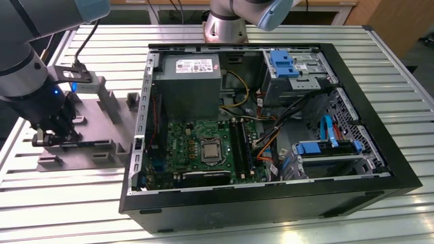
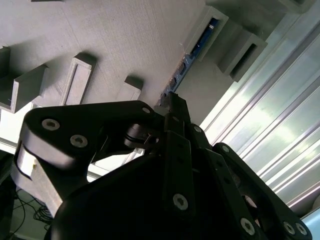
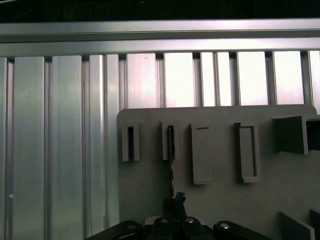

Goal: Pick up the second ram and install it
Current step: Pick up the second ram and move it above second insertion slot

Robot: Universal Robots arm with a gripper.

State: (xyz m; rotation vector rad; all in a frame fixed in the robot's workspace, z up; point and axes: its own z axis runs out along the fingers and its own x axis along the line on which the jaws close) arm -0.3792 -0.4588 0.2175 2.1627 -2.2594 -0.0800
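Gripping the second ram [image 2: 190, 57] in closed hand [image 2: 172, 100], stick lying edge-up in grey holder [image 2: 100, 40], reaching ahead of fingertips. Grasping looking done; lifting and seating in open case [image 1: 271, 203], well apart from hand, not yet done. Counting one stick, one holder, one case.

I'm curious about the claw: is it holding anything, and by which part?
The gripper seems to pinch the memory stick by its thin edge, in the grey holder.

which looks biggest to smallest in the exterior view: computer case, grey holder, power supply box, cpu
1. computer case
2. grey holder, partly hidden by the arm
3. power supply box, close to the holder
4. cpu
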